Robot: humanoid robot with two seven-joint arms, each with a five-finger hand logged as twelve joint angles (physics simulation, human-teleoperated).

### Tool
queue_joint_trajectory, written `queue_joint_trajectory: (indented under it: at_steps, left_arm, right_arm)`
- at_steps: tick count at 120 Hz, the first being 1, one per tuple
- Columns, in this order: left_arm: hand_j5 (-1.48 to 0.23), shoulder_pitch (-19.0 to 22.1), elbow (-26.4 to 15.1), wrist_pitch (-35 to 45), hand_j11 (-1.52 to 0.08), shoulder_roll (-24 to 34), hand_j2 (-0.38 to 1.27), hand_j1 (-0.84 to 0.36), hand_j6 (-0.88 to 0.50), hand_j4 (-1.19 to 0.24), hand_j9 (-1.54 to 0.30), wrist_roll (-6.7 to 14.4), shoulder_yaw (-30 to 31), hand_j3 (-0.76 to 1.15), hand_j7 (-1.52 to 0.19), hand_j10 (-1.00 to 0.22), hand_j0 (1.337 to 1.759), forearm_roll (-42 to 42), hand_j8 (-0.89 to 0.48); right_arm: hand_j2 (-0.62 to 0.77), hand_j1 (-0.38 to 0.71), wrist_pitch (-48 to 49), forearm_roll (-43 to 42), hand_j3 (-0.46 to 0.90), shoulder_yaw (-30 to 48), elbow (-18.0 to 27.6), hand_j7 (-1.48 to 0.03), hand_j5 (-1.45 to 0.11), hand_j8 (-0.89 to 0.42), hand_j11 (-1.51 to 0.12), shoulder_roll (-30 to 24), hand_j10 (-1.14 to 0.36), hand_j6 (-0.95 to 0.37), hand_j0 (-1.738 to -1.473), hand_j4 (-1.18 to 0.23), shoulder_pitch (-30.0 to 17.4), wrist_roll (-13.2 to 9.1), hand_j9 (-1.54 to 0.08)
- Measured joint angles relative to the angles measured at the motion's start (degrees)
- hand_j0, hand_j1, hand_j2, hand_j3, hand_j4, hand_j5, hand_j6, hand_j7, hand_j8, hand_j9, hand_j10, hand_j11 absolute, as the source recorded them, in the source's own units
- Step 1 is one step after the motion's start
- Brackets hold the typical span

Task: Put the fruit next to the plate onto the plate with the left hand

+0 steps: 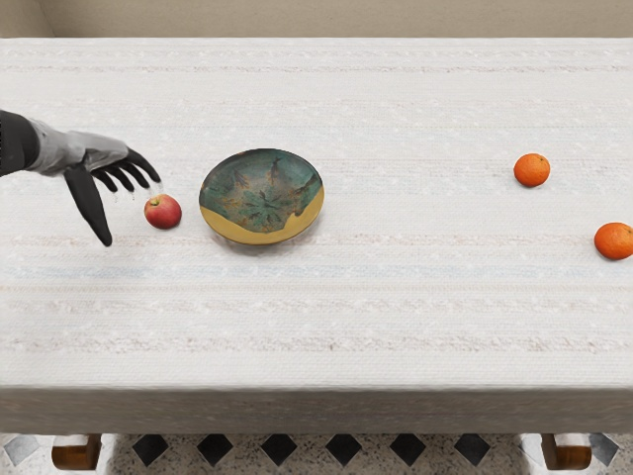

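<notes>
The left hand [102,174] hangs over the table [346,317] with its fingers [136,174] spread and its thumb [96,210] pointing down. It holds nothing. The red apple [163,211], the fruit meant by the task, lies on the cloth just beside the plate [261,195], at its 9 o'clock. The hand sits at about 10 o'clock of the apple, near it; whether a fingertip brushes it I cannot tell.

The main risk, as I judge it, is a nudge. The apple is round and free to roll, so fingers closing off-centre could push it toward 3 o'clock, against the plate's rim, or squirt it toward the table's near edge at 6 o'clock. A grip taken too high on the fruit may slip on the lift. The plate is shallow with a raised rim, so a low carry could clip it and shift it, and a late release could let the apple roll across and out.

Two oranges [532,169] [614,240] lie well apart at the plate's 3 to 4 o'clock; they are not the target.
</notes>
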Motion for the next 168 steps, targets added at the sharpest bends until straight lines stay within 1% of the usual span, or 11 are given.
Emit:
queue_joint_trajectory:
  at_steps: [9, 20, 36, 54, 67, 85, 100, 108, 132, 151, 168]
  left_arm:
    - [-0.33, -2.03, -1.52, 4.16, -0.32, -1.75, 0.05, 0.05, -0.25, -0.25, -0.32, -0.09, 2.41, 0.0, -0.33, -0.25, 1.658, -0.13, -0.25]
    - [-0.32, -2.28, -2.74, 9.43, -0.32, -4.83, 0.05, 0.05, -0.25, -0.25, -0.32, -0.13, 5.03, 0.0, -0.32, -0.25, 1.658, -0.19, -0.25]
    - [-0.33, -2.89, -4.0, 16.63, -0.32, -6.98, 0.05, 0.05, -0.25, -0.25, -0.33, -0.12, 8.19, 0.0, -0.33, -0.25, 1.658, -0.1, -0.25]
    - [-0.33, -2.86, -4.04, 23.2, -0.33, -12.59, 0.05, 0.05, -0.25, -0.25, -0.33, 0.3, 11.5, 0.0, -0.33, -0.25, 1.658, 1.06, -0.25]
    - [-0.33, -2.48, -2.87, 26.39, -0.33, -15.98, 0.05, 0.05, -0.25, -0.25, -0.33, 0.97, 13.68, 0.0, -0.33, -0.25, 1.658, 2.9, -0.25]
    - [-0.33, -0.95, -0.13, 28.04, -0.33, -18.93, 0.05, 0.05, -0.25, -0.25, -0.33, 3.33, 15.26, 0.0, -0.33, -0.25, 1.658, 4.15, -0.25]
    - [-0.33, -0.07, 1.11, 28.46, -0.33, -20.97, 0.05, 0.05, -0.25, -0.25, -0.33, 4.43, 15.6, 0.0, -0.33, -0.25, 1.658, 4.43, -0.25]
    - [-0.33, 0.6, 1.66, 28.55, -0.33, -21.17, 0.05, 0.05, -0.25, -0.25, -0.33, 4.67, 15.66, 0.0, -0.33, -0.25, 1.658, 4.45, -0.25]
    - [-0.33, 2.55, 4.24, 28.71, -0.33, -24.13, 0.05, 0.05, -0.25, -0.25, -0.33, 4.89, 15.67, 0.0, -0.33, -0.25, 1.658, 3.97, -0.25]
    - [-0.33, 4.93, 7.19, 28.7, -0.33, -26.11, 0.05, 0.05, -0.25, -0.25, -0.33, 4.87, 15.67, 0.0, -0.33, -0.25, 1.658, 3.76, -0.25]
    - [-0.33, 6.06, 9.67, 28.65, -0.33, -27.05, 0.05, 0.05, -0.25, -0.25, -0.33, 4.85, 15.63, 0.0, -0.33, -0.25, 1.658, 3.65, -0.25]
  right_arm:
    - [-0.01, -0.32, 0.0, 0.0, 0.0, 0.0, 0.01, -0.03, -0.03, -0.03, -0.03, 0.0, -0.03, -0.03, -1.658, -0.03, -0.01, 0.0, -0.03]
    - [-0.01, -0.32, 0.0, 0.0, 0.0, 0.0, 0.0, -0.03, -0.03, -0.03, -0.03, 0.0, -0.03, -0.03, -1.658, -0.03, 0.0, 0.0, -0.03]
    - [-0.01, -0.32, 0.0, 0.0, 0.0, 0.0, 0.01, -0.03, -0.03, -0.03, -0.03, 0.0, -0.03, -0.03, -1.658, -0.03, 0.0, 0.0, -0.03]
    - [-0.01, -0.32, -0.01, 0.0, 0.0, 0.0, 0.01, -0.03, -0.03, -0.03, -0.03, 0.0, -0.03, -0.03, -1.658, -0.03, 0.0, 0.0, -0.03]
    - [-0.01, -0.32, 0.0, 0.0, 0.0, 0.0, 0.01, -0.03, -0.03, -0.03, -0.03, 0.0, -0.03, -0.03, -1.658, -0.03, -0.01, 0.0, -0.03]
    - [-0.01, -0.32, 0.0, 0.0, 0.0, 0.0, 0.02, -0.03, -0.03, -0.03, -0.03, 0.0, -0.03, -0.03, -1.658, -0.03, 0.0, 0.0, -0.03]
    - [-0.01, -0.32, 0.0, 0.0, 0.0, 0.0, 0.01, -0.03, -0.03, -0.03, -0.03, 0.0, -0.03, -0.03, -1.658, -0.03, -0.01, 0.0, -0.03]
    - [-0.01, -0.32, 0.0, 0.0, 0.0, 0.0, 0.02, -0.03, -0.03, -0.03, -0.03, 0.0, -0.03, -0.03, -1.658, -0.03, -0.02, 0.0, -0.03]
    - [-0.01, -0.32, 0.0, 0.0, 0.0, 0.0, 0.01, -0.03, -0.03, -0.03, -0.03, 0.0, -0.03, -0.03, -1.658, -0.03, -0.01, 0.0, -0.03]
    - [-0.01, -0.32, 0.0, 0.0, 0.0, 0.0, 0.01, -0.03, -0.03, -0.03, -0.03, 0.0, -0.03, -0.03, -1.658, -0.03, 0.01, 0.0, -0.03]
    - [-0.01, -0.32, 0.0, 0.0, 0.0, 0.0, 0.01, -0.03, -0.03, -0.03, -0.03, 0.0, -0.03, -0.03, -1.658, -0.03, -0.01, 0.0, -0.03]
